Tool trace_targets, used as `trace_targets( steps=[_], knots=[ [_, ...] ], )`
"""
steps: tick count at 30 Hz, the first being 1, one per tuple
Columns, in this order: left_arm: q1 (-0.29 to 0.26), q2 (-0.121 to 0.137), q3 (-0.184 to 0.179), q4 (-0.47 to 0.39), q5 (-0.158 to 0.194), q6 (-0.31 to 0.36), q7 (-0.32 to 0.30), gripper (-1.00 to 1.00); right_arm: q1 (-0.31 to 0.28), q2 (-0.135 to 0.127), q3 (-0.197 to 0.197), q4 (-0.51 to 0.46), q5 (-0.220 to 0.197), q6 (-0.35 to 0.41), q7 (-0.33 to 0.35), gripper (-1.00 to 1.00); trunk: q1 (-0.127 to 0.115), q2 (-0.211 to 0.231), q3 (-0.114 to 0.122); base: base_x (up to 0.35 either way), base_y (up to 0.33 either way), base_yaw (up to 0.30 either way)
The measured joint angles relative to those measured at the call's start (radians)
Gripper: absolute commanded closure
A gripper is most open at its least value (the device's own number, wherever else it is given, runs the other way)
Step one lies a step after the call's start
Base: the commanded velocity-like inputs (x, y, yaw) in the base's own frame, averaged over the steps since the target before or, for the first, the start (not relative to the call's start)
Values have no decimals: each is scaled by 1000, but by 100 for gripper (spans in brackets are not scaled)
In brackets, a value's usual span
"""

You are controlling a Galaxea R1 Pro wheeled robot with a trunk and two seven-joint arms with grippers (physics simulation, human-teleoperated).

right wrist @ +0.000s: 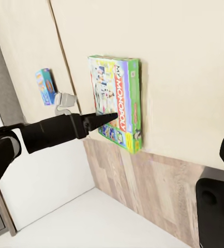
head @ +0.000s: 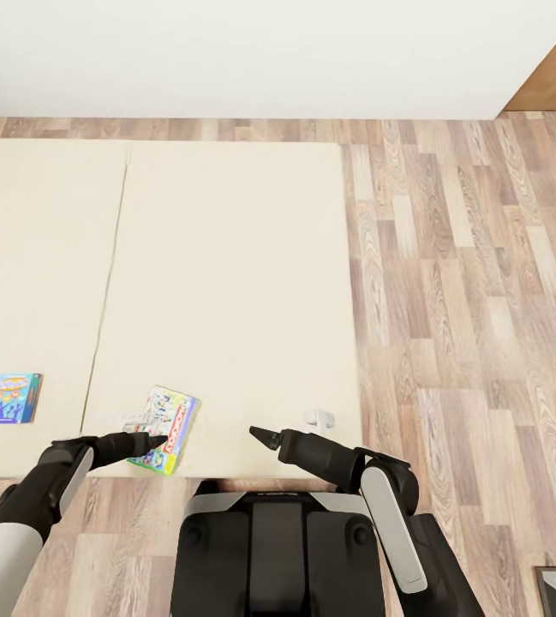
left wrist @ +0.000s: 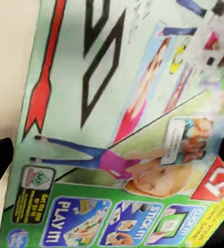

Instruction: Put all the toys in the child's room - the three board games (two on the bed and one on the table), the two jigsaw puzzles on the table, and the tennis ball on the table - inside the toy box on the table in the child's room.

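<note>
Monopoly board game (head: 168,418): flat box, white face, green edge, red logo band. Lies flat on the bed (head: 226,257), near the mattress edge closest to the robot, rotated slightly off square. Right wrist view shows the same box (right wrist: 117,101) face up, "MONOPOLY" lettering legible, one corner close to the mattress edge. Left wrist view is close on its cover (left wrist: 117,129): cartoon figures, green strip with "PLAY IT!" and "STICK IT!" panels.

Small blue board game (head: 14,398): flat on the beige mattress, well apart from the Monopoly box, across the mattress seam from it; also visible at (right wrist: 46,86).
</note>
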Motion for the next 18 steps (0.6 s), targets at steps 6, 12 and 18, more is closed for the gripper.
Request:
trace_targets(
  steps=[6,12,18],
  knots=[
    [0,-25,-1,-1,9,3,0,-100,0,0,0,0,0,0,0,-100,0,0,0,0,-68,0],
    [-1,-29,-1,-2,5,1,0,-100,0,0,0,0,-1,0,0,-100,0,-1,0,0,-100,0],
    [0,-30,-1,-1,6,3,0,-100,0,-1,0,0,0,0,0,-100,0,0,0,0,-131,0]
  ],
)
